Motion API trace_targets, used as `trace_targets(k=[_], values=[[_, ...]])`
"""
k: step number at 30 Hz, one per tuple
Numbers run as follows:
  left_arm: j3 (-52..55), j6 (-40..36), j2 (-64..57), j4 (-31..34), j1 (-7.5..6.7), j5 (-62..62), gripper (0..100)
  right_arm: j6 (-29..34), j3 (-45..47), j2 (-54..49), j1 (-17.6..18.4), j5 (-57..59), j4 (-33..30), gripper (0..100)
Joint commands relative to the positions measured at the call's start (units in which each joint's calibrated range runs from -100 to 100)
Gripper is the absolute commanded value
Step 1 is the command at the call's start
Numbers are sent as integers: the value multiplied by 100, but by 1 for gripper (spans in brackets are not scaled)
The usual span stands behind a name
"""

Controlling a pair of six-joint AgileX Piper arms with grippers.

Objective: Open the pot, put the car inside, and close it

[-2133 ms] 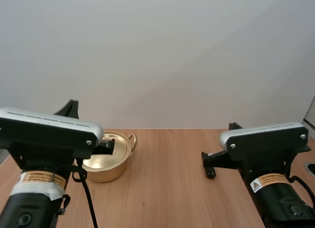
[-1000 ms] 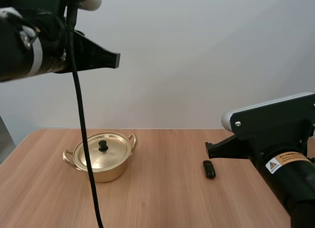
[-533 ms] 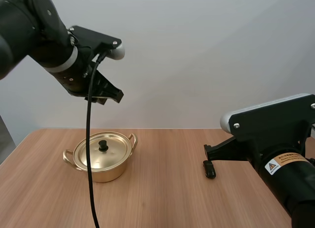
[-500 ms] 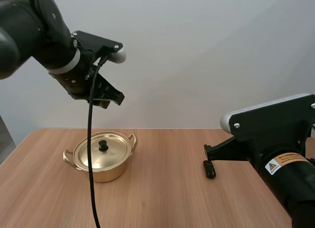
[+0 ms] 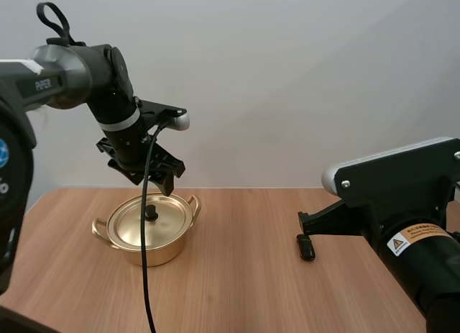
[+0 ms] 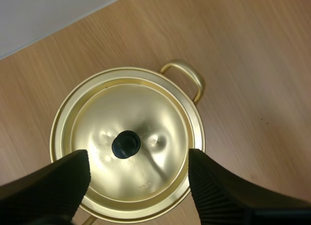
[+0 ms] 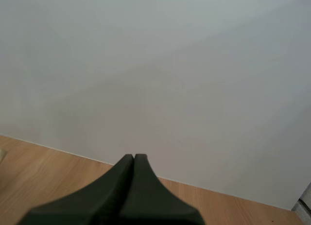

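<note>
Pot point(image 5: 147, 236), golden with its lid point(image 6: 146, 113) on, sits at the table's point(image 5: 237, 297) left; the small black car point(image 5: 306, 247) lies well to the right. Left gripper point(image 6: 137, 159) hangs released over the lid's black knob point(image 6: 126, 144); right gripper point(image 7: 133, 159) is clenched on nothing. Left arm point(image 5: 72, 67) reads "PiPER"; right arm point(image 5: 392, 185) bears an orange warning label point(image 5: 406, 243).

A plain pale grey wall point(image 5: 302, 74) rises behind a light wooden table point(image 5: 237, 290), evenly lit.

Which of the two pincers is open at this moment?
The left pincer: its fingers stand apart above the lid knob. The right pincer has its fingers lying together as one dark wedge.
</note>
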Motion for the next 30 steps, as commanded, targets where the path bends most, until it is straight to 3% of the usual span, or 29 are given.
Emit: trace_targets(k=[1, 18, 30], values=[[1, -4, 231, 115, 3, 18, 95, 3, -2, -9, 2, 6, 3, 0], [1, -25, 1172, 363, 3, -132, 95, 3, -2, -9, 2, 6, 3, 0], [1, 15, 1346, 363, 3, -300, 88, -35, -2, -20, 2, 6, 3, 0]])
